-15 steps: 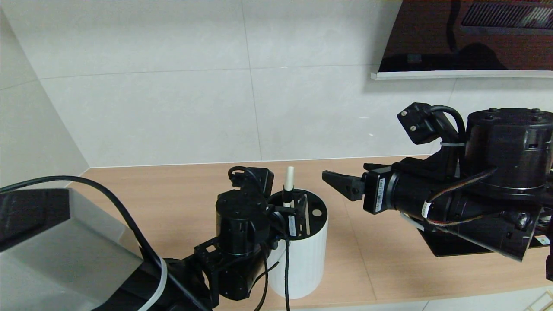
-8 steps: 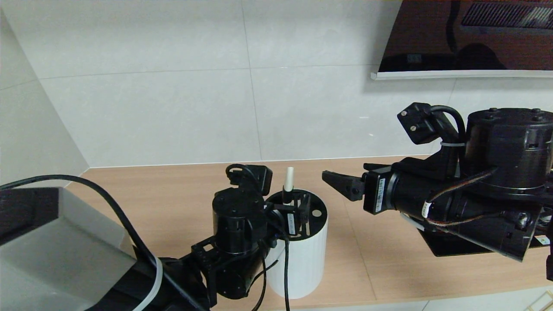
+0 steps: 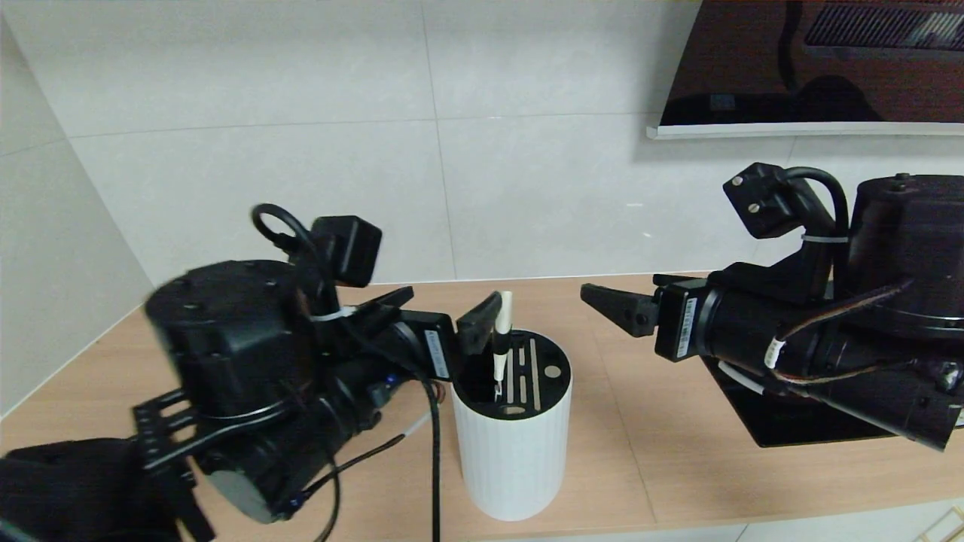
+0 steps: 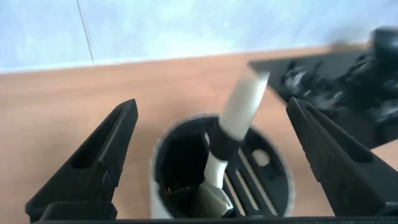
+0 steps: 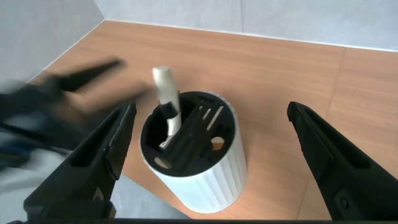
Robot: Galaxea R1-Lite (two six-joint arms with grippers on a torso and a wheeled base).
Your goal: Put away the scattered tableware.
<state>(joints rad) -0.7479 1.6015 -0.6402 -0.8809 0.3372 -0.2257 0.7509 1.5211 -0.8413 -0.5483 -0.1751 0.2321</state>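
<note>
White ribbed holder, cylindrical, with a black slotted top: standing upright on the countertop near its front edge.

Utensil, white handle over a black collar: sitting in the holder's large opening on the robot's left side of the top, handle sticking up above the rim and leaning a little. Its working end is hidden inside, so its kind cannot be told.

Left gripper: hanging just above and beside the holder on its left, fingers spread wide and gripping nothing. The left wrist view is showing the utensil's handle between the two fingers, touching neither.

Right gripper: hovering over the countertop to the holder's right, apart from it, pointing toward it. Its fingers are also spread wide, with nothing between them.

Wooden countertop: carrying the holder and, at the right, a black glass hob lying flat.

Pale tiled wall: running behind the countertop, with a dark range hood hanging at the upper right.
</note>
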